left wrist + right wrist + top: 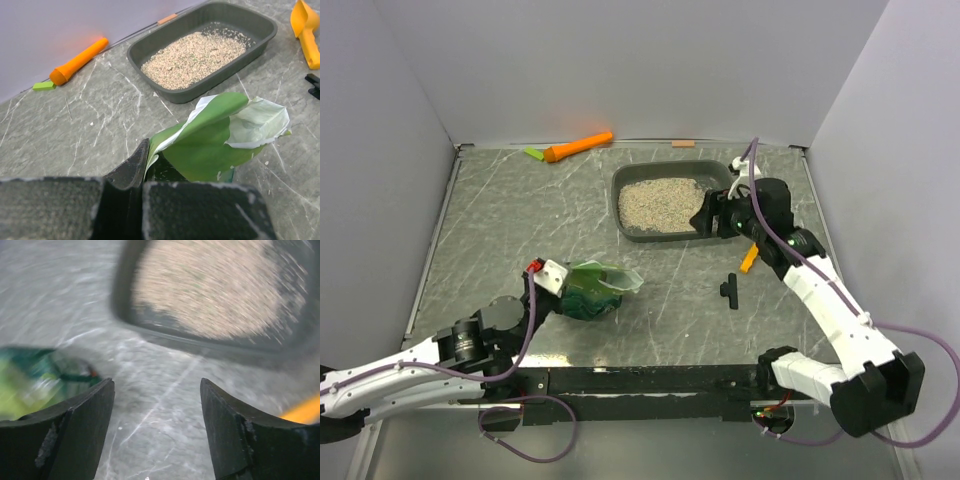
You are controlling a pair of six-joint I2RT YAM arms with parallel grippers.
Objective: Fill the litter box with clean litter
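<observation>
Now | grey veined table point(490, 210), pale walls point(620, 60) | left gripper point(558, 282) clamps green bag point(592, 292) | right gripper point(157, 425) spread open near litter box point(660, 237) holding litter point(658, 202)

No text, label or number is legible anywhere.

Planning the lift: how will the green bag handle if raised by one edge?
Probably floppy: the green bag is crinkled, its torn mouth folded over. Likely light, since it lies slumped and litter already sits in the litter box. The glossy film may slip in the left jaws, which pinch only a thin edge.
</observation>
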